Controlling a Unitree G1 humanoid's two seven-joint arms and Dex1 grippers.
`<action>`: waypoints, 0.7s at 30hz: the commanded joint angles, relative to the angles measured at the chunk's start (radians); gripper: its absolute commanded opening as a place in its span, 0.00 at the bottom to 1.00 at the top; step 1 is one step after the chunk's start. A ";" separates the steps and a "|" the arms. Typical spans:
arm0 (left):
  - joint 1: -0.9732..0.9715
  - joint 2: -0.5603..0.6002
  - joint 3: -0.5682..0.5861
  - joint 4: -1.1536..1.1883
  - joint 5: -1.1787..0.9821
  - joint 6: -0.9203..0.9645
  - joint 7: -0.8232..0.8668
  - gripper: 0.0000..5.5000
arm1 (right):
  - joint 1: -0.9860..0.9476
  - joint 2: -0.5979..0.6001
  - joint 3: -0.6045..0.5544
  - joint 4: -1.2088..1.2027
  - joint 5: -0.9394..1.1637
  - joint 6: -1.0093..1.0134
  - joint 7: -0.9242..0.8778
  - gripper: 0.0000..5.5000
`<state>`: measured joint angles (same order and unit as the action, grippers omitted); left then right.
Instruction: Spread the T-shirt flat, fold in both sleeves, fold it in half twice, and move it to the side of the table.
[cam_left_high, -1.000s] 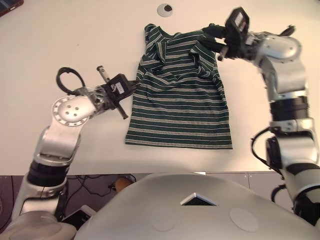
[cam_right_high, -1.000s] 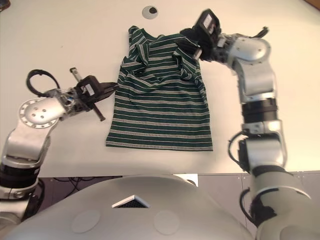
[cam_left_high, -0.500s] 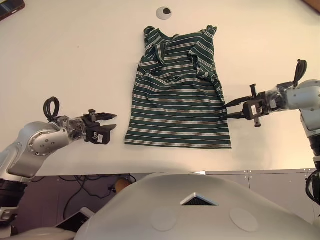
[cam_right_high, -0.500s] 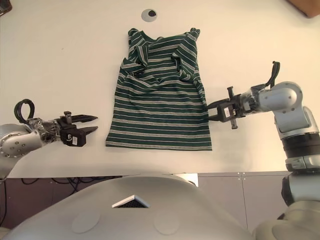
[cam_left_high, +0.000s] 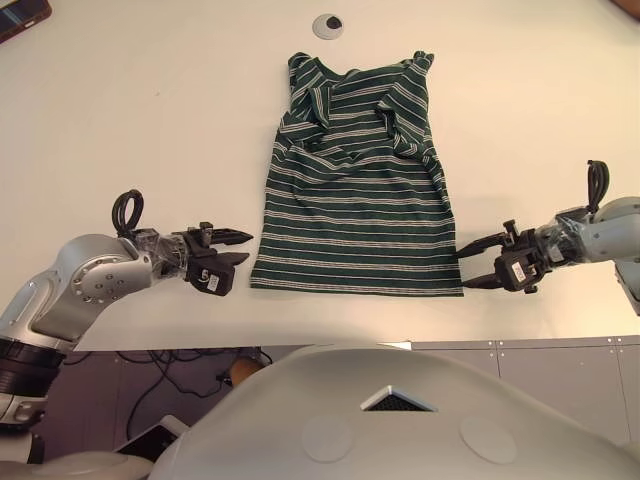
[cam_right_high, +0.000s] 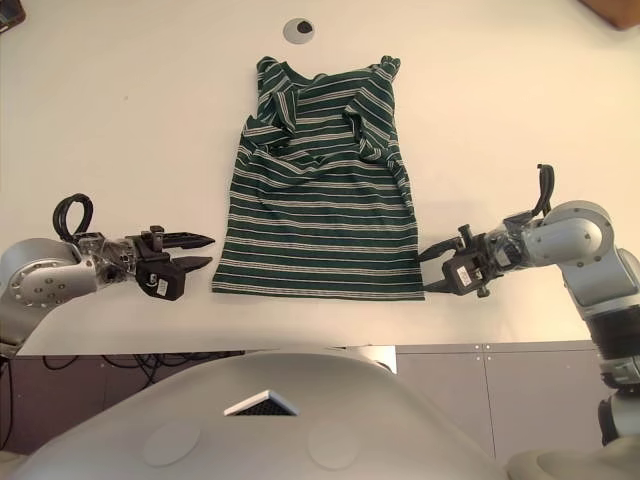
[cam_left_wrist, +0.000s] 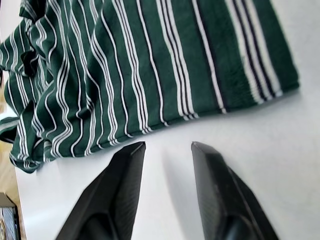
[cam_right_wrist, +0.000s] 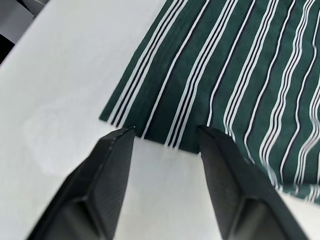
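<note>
The T-shirt (cam_left_high: 355, 200) lies mid-counter (cam_left_high: 150, 120), sleeves folded in, hem nearest me. My left end effector (cam_left_high: 248, 247) is open just off the hem's left corner. My right end effector (cam_left_high: 466, 266), also open, sits at the right corner.

1 striped T-shirt (cam_left_high: 358, 190), lying btwn 2 grippers: left gripper (cam_left_high: 240, 247) and right gripper (cam_left_high: 467, 266), each w/ 2 fingers spread. 1 round grommet (cam_left_high: 327, 25) beyond shirt, well away from both. 1 table (cam_left_high: 150, 100).
</note>
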<state>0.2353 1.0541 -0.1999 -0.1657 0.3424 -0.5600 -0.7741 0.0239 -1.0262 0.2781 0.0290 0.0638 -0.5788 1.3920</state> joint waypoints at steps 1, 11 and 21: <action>0.006 0.001 -0.047 0.005 0.019 0.007 -0.048 0.31 | -0.018 0.013 0.031 -0.016 -0.062 -0.048 -0.020 0.44; -0.048 0.017 -0.116 0.007 0.123 -0.074 -0.061 0.07 | -0.109 0.015 0.051 0.033 -0.069 0.003 -0.054 0.27; -0.041 0.005 -0.154 0.023 0.186 -0.063 -0.050 0.00 | -0.136 -0.053 0.062 0.046 -0.035 -0.014 0.036 0.53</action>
<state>0.1652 1.0562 -0.3110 -0.1806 0.4533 -0.6417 -0.7914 -0.1185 -1.0372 0.3523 0.0714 0.0116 -0.5591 1.4099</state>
